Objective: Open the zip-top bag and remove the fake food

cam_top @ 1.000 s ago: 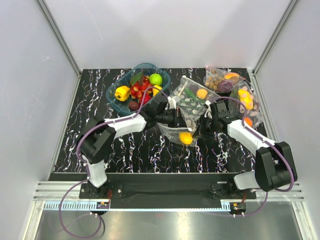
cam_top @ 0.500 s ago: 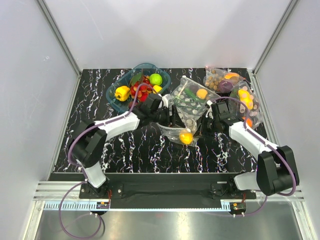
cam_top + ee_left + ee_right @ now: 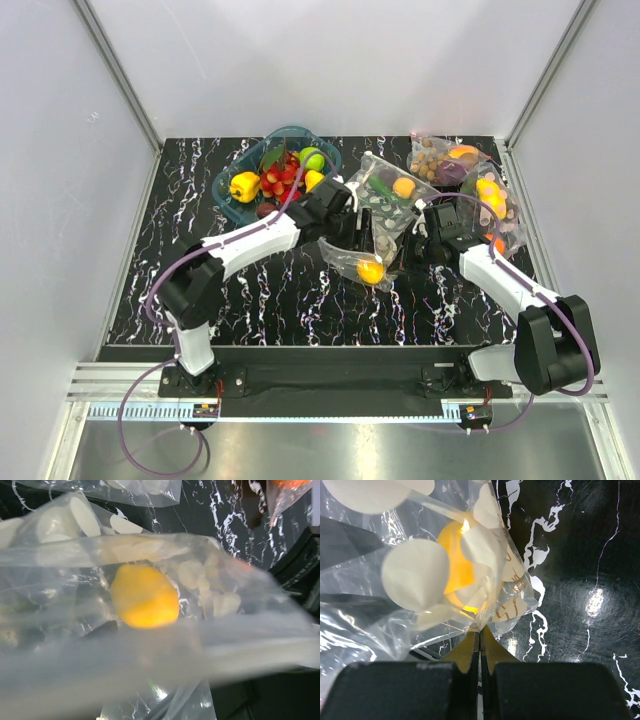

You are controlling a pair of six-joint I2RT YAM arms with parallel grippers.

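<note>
Looking from above, the large clear polka-dotted plastic zip-top bag lies on the black marbled counter between both arms, with one small yellow-orange plastic fruit inside. The left claw hangs at its far edge; it stands part open. Left wrist: film and fruit fill the view, hiding the claw. Right wrist: the right claw is pinched tight on the bag's edge, likely anchoring it so the other side can be pulled open.
</note>
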